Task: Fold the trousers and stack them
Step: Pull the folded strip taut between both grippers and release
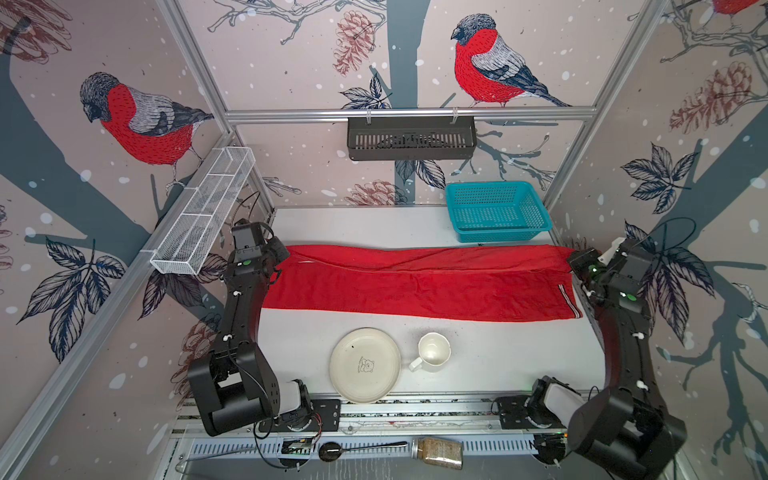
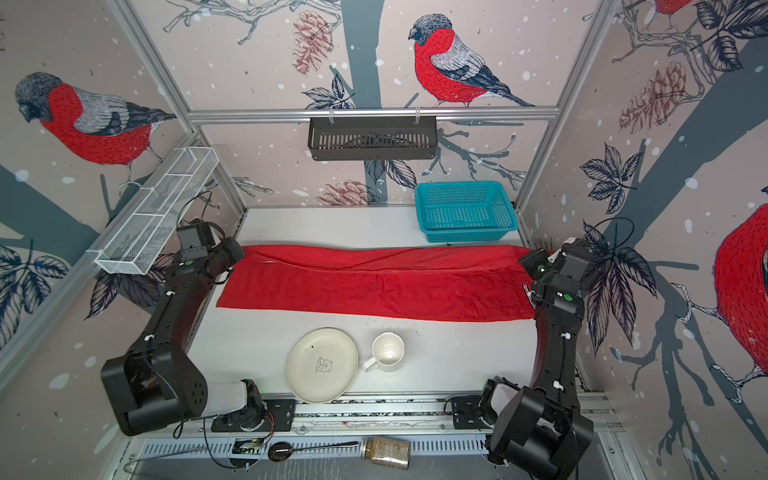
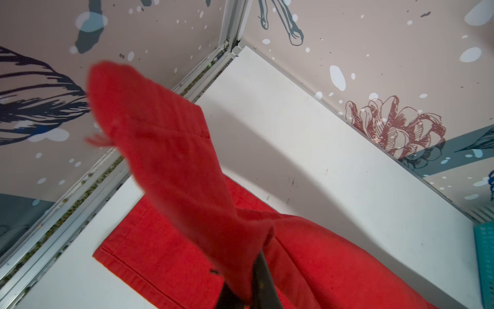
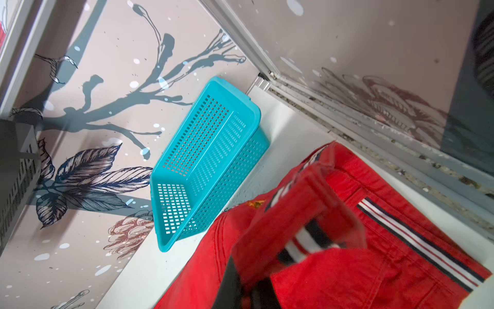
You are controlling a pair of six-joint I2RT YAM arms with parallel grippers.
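when looking down on the table (image 1: 374,226), find the trousers (image 1: 415,291) laid long across the middle, from nine o'clock to three o'clock, bright red, mostly flat, far long edge drawn into a low ridge toward twelve o'clock. note the band (image 1: 567,300) at the three o'clock end, striped white, red and dark.

find the left hand (image 1: 281,254) at the nine o'clock end, clenched on the far corner of the trousers. in the left wrist view, see dark fingers (image 3: 264,275) pinching red cloth, a blurred flap standing up past them, above the hemmed flat layer on the table.

find the right hand (image 1: 577,262) at the three o'clock end, likewise clenched on the trousers, at the far corner by the band. in the right wrist view, see a blurred fold of red cloth and stripes gripped by dark fingers (image 4: 229,281), raised over the flat part.

look to one o'clock for the basket (image 1: 498,236), teal, upright on the table just past the far edge of the trousers; cannot tell touching or apart. look to six o'clock for the plate (image 1: 365,334), cream, with the mug (image 1: 433,351) just beside it toward three o'clock, upright, handle turned to the plate, both apart from the near edge of the trousers.

past the six o'clock edge, see a spoon (image 1: 361,448) and a jar (image 1: 440,453) lying on its side. on the walls, see a black tray (image 1: 411,156) at twelve o'clock and a wire rack (image 1: 199,220) at ten o'clock.
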